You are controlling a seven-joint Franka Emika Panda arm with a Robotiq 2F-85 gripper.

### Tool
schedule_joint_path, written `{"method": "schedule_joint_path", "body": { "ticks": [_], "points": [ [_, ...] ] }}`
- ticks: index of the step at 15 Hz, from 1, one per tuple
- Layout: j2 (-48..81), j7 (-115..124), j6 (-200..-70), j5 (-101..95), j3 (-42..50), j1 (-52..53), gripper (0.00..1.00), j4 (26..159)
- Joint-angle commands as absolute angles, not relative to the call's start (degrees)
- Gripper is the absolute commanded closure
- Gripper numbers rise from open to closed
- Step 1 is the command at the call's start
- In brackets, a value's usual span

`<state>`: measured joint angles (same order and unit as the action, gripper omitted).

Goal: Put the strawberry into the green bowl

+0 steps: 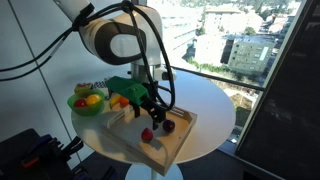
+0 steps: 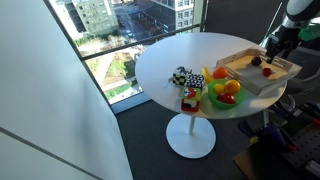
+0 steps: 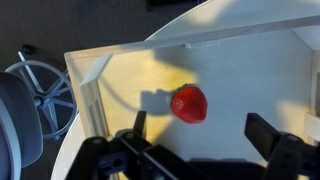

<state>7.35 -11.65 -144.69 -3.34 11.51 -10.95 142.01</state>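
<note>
A: Gripper state?

B: It's being held wide open, w/ nothing being clamped. In the wrist view one finger is being shown at lower centre-left and the other at lower right. The strawberry is being framed between them at frame centre.

A: Where's the strawberry being kept?

B: It's being carried on the floor of the wooden tray, not in the bowl yet. In an exterior view the strawberry is being seen at lower centre, near a darker maroon fruit but apart from it.

A: Why is the gripper being held that way?

B: Prob. a straddle is being lined up, the jaws being kept apart so both sides of the fruit are being cleared before any closing. No contact is being shown. The height above the fruit can't be told from the wrist view.

A: And the green bowl?

B: It's being shown at centre-left, on the white desk, just beside the tray's edge. Orange and yellow fruit are already being held in it. In an exterior view its rim is being seen just right of centre, so a lift over the tray wall is prob. being called for.

A: Risks?

B: The fruit is small, rounded and likely soft, so rolling or squashing is being risked.
</note>
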Motion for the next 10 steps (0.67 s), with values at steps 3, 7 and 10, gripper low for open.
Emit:
{"method": "schedule_joint_path", "body": {
  "ticks": [3,7,10],
  "points": [
    [11.22,-13.90,-148.42,-3.09,10.95,-11.88,0.00,140.90],
    [13.65,-15.25,-150.91,-2.67,10.49,-12.24,0.00,140.42],
    [15.26,-16.39,-152.37,-2.29,9.91,-12.57,0.00,139.87]
  ]
}}
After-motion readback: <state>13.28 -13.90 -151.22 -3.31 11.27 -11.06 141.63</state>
